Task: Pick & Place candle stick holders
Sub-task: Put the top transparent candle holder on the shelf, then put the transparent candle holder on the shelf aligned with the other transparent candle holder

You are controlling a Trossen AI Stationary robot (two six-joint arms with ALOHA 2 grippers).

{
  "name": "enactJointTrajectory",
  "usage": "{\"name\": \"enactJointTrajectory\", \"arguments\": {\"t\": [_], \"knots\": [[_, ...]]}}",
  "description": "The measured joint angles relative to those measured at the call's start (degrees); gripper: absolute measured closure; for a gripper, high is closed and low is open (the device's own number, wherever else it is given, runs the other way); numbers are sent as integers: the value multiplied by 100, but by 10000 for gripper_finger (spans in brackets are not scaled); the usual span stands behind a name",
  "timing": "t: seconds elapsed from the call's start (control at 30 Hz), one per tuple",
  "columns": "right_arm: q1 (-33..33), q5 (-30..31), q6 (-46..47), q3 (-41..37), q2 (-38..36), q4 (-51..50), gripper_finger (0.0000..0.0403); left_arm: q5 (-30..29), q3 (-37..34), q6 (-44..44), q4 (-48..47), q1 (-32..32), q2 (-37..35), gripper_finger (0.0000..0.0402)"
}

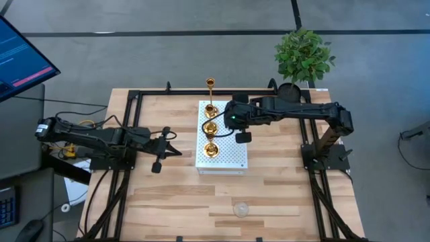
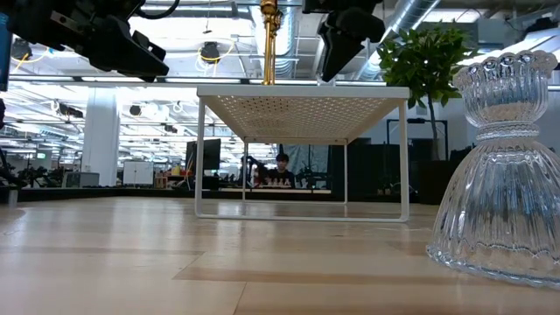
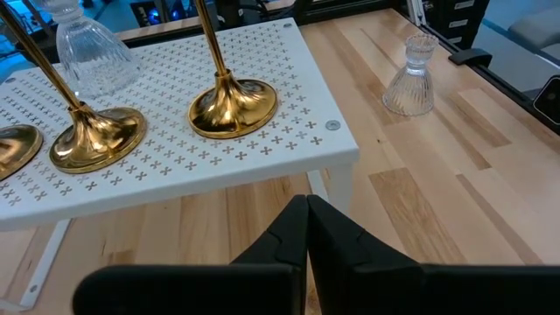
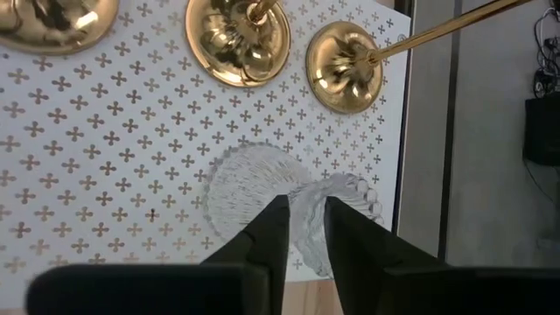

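Table (image 1: 168, 195) carries white perforated rack (image 1: 232, 158) at centre. Three gold holders (image 1: 210, 128) stand in a row on the rack's left side. Right pincer (image 4: 302, 223) hovers over the rack's far part, fingers slightly apart around a clear glass holder (image 4: 262, 188) standing there. Second glass holder (image 1: 241, 209) stands on the table's near edge. Left pincer (image 3: 306, 219) left of rack, fingers together, empty.

I'm getting bright, even overhead light across the table (image 1: 269, 195). The gold holders (image 4: 236, 35) on the rack (image 4: 105, 157) throw sharp glare spots. At table height, ceiling lamps beyond the rack glow, and the glass holder (image 2: 503, 175) nearest me reads slightly soft.
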Motion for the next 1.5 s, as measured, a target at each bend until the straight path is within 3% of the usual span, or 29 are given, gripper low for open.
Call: {"name": "enactJointTrajectory", "arguments": {"t": [0.3,0.7,0.93,1.17,1.5], "knots": [[19,437,-13,46,2,3,330,0,0,0,1,-1,0,394],[414,435,-12,940,-2,-194,329,0,0,0,1,-1,0,394],[914,415,554,1333,-32,-964,339,0,0,0,0,0,0,394],[1663,407,1154,1331,-81,-1880,397,0,0,0,-1,0,0,394],[2663,302,1878,1254,-85,-2015,400,0,0,0,-1,1,0,394]]}}
